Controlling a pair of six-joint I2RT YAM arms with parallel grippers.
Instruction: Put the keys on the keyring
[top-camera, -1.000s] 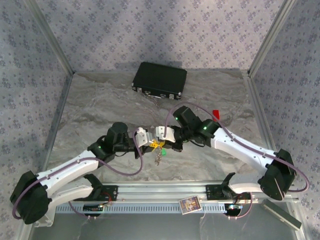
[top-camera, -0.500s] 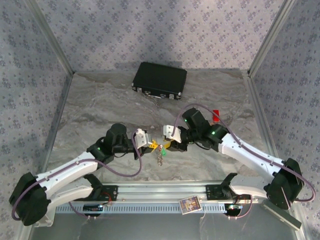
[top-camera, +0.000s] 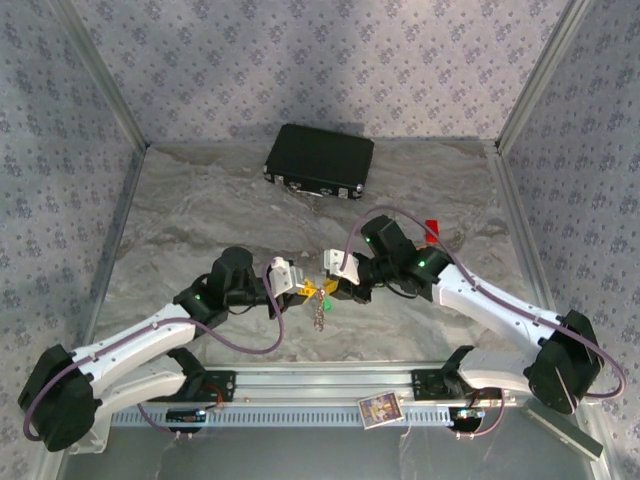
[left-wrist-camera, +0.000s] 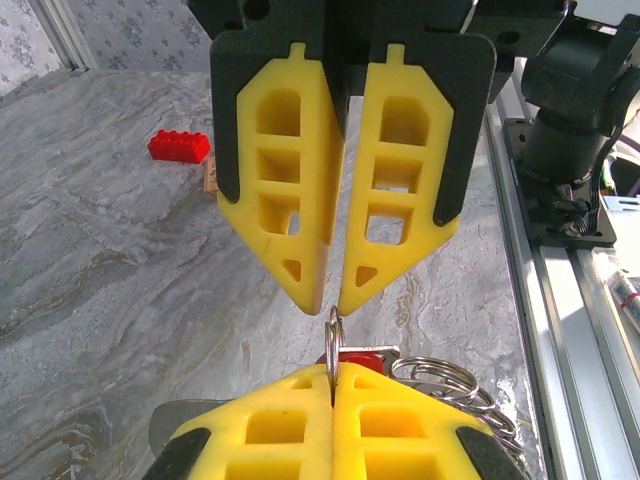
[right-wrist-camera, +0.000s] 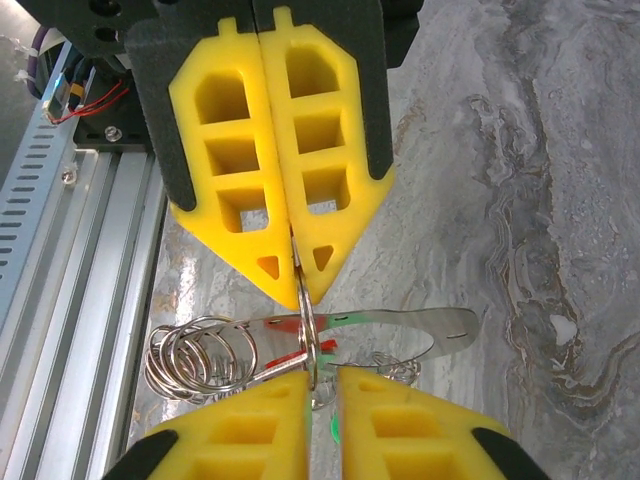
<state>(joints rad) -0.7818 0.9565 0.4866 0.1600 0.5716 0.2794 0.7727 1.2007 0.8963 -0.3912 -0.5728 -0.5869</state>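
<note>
Now the left gripper (right-wrist-camera: 298, 280) pinches the keyring (left-wrist-camera: 332, 335) shut, thin edge aimed straight at the right gripper (left-wrist-camera: 331, 300), jaws barely parted, seemingly empty.

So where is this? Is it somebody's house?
Probably a robot test booth, not a house: a left arm and right arm bolted to a metal rail, a marbled tabletop, patterned walls closing it in.

no legible text, brand or number anywhere, small printed card (top-camera: 380, 410) on front rail (top-camera: 300, 384) too blurred to read
</note>
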